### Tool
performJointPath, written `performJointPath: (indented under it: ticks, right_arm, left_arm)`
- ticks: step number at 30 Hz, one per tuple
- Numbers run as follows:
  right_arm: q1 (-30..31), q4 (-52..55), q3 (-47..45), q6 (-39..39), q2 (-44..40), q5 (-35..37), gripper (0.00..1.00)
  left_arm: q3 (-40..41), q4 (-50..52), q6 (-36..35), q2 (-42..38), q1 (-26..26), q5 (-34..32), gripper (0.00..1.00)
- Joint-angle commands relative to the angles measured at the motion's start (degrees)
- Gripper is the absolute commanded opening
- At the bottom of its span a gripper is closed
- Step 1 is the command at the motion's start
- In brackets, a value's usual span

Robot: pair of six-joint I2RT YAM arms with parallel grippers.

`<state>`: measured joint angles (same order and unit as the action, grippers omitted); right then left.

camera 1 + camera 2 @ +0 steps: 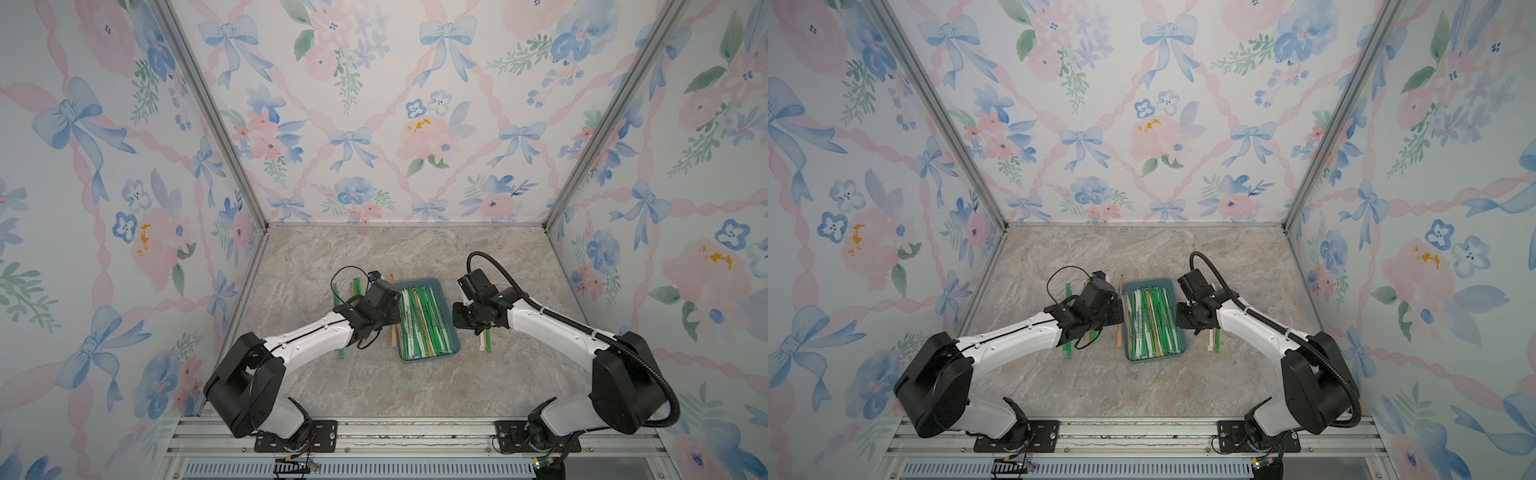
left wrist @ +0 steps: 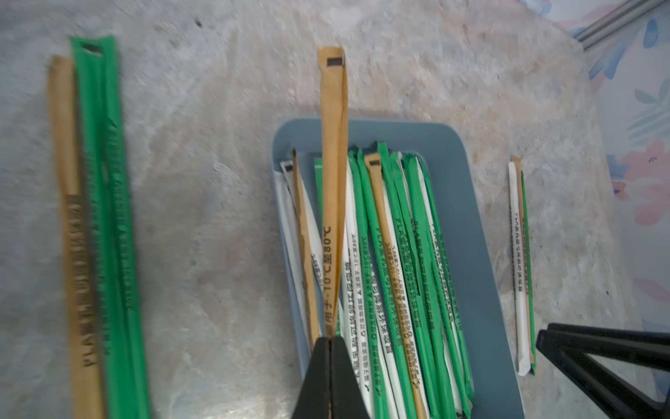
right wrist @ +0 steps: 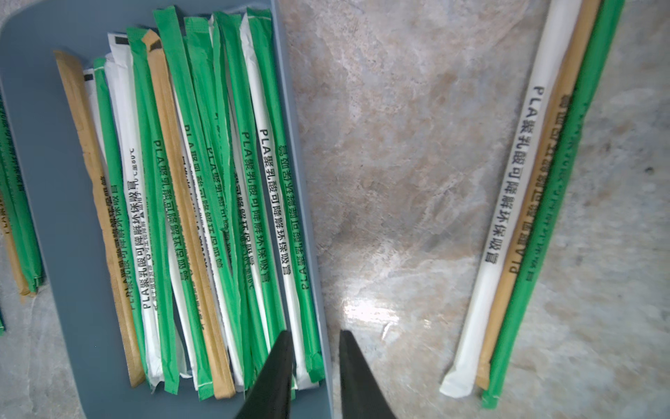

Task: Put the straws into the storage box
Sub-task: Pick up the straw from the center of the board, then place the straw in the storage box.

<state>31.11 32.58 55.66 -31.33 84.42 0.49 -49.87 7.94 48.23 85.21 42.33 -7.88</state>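
Tan straw [image 2: 333, 163], pinched in left hand [image 2: 330, 339]

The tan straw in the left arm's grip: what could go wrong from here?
1. The tan straw, pinched by the shut left jaws, runs along the left edge of the box in a top view, not over its middle. Let go now, it might land on the rim or outside.
2. The open right jaws hang at the box's right wall. A sideways move could shove the box.
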Motion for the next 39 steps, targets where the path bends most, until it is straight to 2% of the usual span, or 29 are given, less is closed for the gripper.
performJointPath:
  ticks: [1, 11, 15, 19, 23, 26, 32, 35, 39]
  right_arm:
    - [-0.8, 0.4, -1.2, -0.1, -1.7, 0.4, 0.25]
    - [-1.1, -0.1, -2.2, -0.4, -2.2, 0.0, 0.25]
    - [-1.1, -0.2, -2.1, -0.5, -2.2, 0.0, 0.25]
    - [-1.1, -0.2, -2.1, -0.4, -2.0, -0.1, 0.25]
    - [-1.1, -0.4, -2.0, -0.5, -1.8, -0.5, 0.25]
    - [-1.1, -0.5, -2.0, -0.6, -1.8, -0.6, 0.25]
    - [-1.1, -0.6, -1.7, -0.3, -1.5, -0.7, 0.25]
    - [-1.1, -0.4, -1.6, -0.3, -1.3, -0.7, 0.25]
    - [-1.1, -0.3, -1.6, -0.1, -1.1, -0.7, 0.25]
  left_arm:
    - [-0.3, -3.0, 4.5, 2.1, 1.8, 2.1, 0.00]
    - [-0.9, -4.9, 6.8, 6.7, 3.6, 2.1, 0.02]
    - [0.0, -4.8, 7.0, 5.6, 4.1, 0.2, 0.39]
    - [2.0, -4.7, 7.6, 1.3, 4.2, -4.4, 0.59]
    - [4.7, -4.4, 4.7, -4.6, 3.2, -9.7, 0.66]
    - [7.9, -3.0, 3.8, -9.1, -0.6, -10.6, 0.65]
    - [14.2, 1.7, 0.0, -14.3, -9.0, -12.6, 0.47]
    - [16.3, 1.7, -0.5, -14.8, -11.9, -11.0, 0.46]
    - [16.1, 1.5, -1.7, -12.9, -13.2, -9.8, 0.46]
